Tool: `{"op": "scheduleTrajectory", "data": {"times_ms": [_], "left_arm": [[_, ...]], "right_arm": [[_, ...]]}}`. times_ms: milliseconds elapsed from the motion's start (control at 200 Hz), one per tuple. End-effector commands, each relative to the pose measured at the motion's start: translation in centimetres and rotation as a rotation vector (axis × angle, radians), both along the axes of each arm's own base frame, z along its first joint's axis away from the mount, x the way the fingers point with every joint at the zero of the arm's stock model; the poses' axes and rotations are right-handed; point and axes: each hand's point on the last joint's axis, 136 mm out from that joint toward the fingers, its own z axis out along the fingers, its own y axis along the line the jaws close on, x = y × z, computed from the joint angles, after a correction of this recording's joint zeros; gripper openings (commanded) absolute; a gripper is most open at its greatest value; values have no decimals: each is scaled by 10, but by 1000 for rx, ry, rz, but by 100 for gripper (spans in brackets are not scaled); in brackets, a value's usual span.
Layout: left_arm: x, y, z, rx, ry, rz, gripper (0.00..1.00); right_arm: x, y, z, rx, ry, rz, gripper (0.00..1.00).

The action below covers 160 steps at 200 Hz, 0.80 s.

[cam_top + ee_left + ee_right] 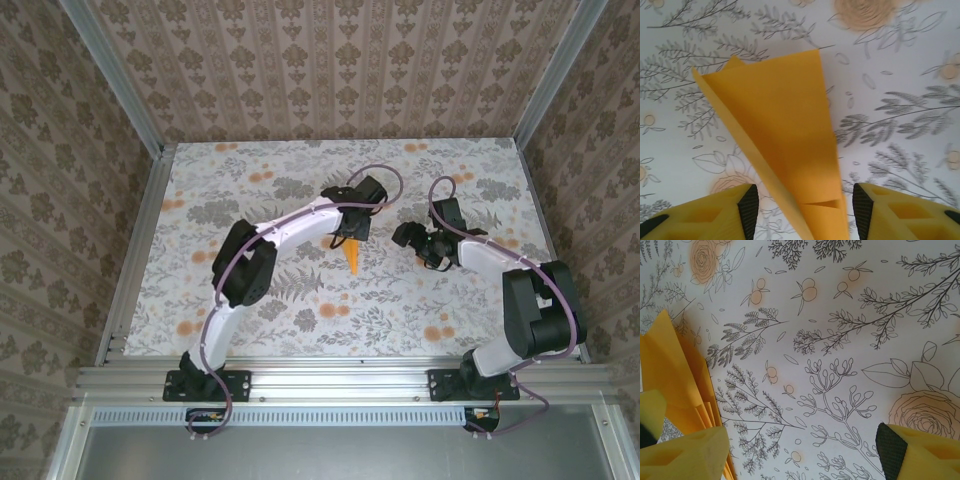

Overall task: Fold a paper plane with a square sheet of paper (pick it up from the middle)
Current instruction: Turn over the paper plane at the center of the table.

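Top external view: the left claw [350,236] hangs over the floral tablecloth [250,190]. The paper plane [352,258] pokes out from under it on the side toward the arm bases, orange point nearest them. The right claw [418,246] sits near, off to the left claw's right, apart from the paper.

Left wrist view: the plane lies on the cloth between the yellow fingers [890,212], its narrow end at the claw and its body widening away from it. The jaws are parted and not clamped. The right black pad stands just beside the paper's edge, and a strip of cloth shows between the left pad and the paper. One layer lifts slightly along the plane's left edge.

Right wrist view: the jaws are spread wide with printed cloth between them. The plane's stacked folded layers lie outside the left finger [687,455], just beside it; whether they touch cannot be told.
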Motion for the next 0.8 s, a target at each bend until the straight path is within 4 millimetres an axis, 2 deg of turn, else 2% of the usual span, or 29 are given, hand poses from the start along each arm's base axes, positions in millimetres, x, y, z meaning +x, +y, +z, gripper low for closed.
{"op": "scheduleTrajectory", "data": {"times_ms": [0,280,465,645,795], "left_arm": [[1,24,2,85,2,76,53],[0,21,-9,17,61,102,37],[-2,23,-10,-48,95,118,21],[-5,28,-7,-170,120,150,7],[-9,29,-2,-378,141,163,3]], "right_arm": [[-3,-5,-3,1,14,-24,80],[-1,1,-6,39,29,-6,80],[1,8,-3,63,19,33,78],[0,27,5,63,4,114,73],[-2,50,14,18,-22,191,66]]}}
